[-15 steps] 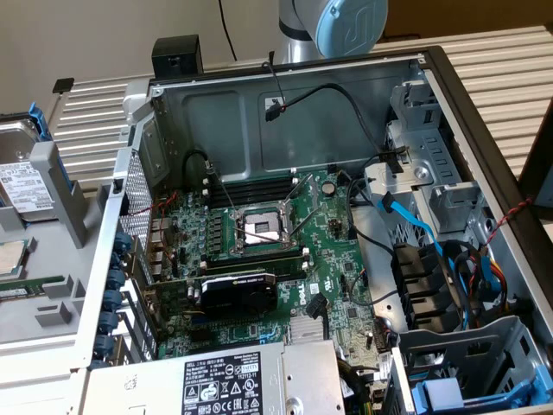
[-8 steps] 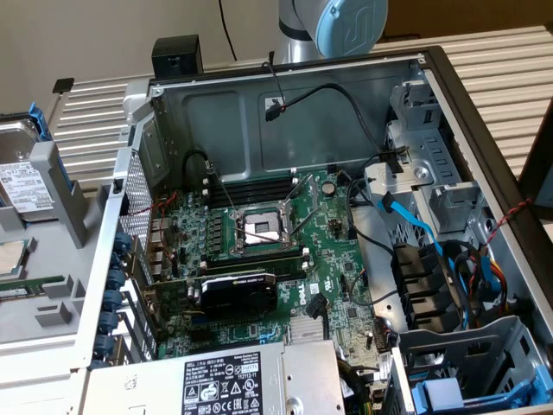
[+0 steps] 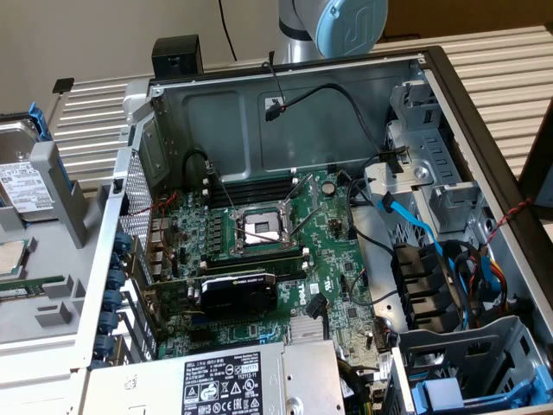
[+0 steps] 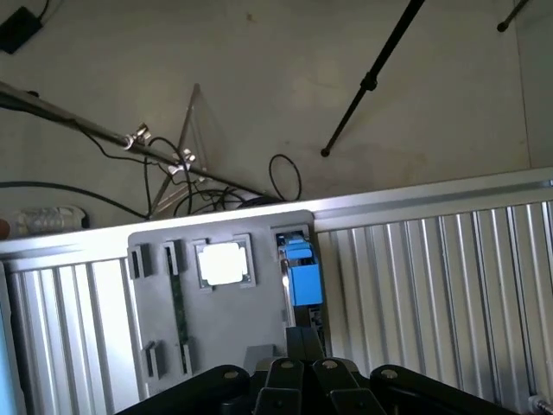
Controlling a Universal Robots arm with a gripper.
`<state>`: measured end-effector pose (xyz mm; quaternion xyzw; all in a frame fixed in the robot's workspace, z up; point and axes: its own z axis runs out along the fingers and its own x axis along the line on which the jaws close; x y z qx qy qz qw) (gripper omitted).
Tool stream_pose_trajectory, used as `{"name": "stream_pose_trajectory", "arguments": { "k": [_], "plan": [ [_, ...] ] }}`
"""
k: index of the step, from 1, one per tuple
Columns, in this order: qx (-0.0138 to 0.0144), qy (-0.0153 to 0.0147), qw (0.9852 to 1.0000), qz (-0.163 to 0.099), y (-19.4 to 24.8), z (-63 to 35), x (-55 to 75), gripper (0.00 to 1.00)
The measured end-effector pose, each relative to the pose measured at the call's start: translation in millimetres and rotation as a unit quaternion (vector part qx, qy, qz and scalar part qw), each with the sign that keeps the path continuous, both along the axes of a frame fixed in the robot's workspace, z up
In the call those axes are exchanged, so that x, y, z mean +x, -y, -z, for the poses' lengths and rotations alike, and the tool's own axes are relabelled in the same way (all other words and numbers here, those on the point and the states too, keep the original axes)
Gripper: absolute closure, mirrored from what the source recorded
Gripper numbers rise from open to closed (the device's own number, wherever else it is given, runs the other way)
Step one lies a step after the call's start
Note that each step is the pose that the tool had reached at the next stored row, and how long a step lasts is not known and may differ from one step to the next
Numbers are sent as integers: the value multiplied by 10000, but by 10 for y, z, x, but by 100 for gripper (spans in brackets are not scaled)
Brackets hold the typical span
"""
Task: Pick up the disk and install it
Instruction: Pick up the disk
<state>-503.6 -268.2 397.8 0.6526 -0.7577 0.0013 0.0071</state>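
Slatted table (image 4: pixel 415 285): one grey tray (image 4: pixel 229 320), one disk (image 4: pixel 304 284), one chip (image 4: pixel 223 264); tool (image 4: pixel 302 337) shut.

A: Where's the exterior view?
B: Close above the open computer case (image 3: pixel 242 121), angled down into it.
A: And the wrist view?
B: High, facing down on the grey tray (image 4: pixel 225 320), shared at the exterior view's left edge.

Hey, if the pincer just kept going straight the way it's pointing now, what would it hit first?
Probably the disk standing in the grey tray: the shut pincer points down at its blue frame. Depth is unclear, so it might meet the tray beside it instead.
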Motion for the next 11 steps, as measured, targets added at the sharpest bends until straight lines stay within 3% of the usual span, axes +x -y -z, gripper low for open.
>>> {"name": "stream_pose_trajectory", "arguments": {
  "k": [4,7,8,10,11],
  "plan": [
    [0,0,10000,0,0,1,0,89],
    [0,0,10000,0,0,1,0,70],
    [0,-1,10000,0,0,1,0,70],
    [0,0,10000,0,0,1,0,58],
    [0,0,10000,0,0,1,0,58]
  ]
}}
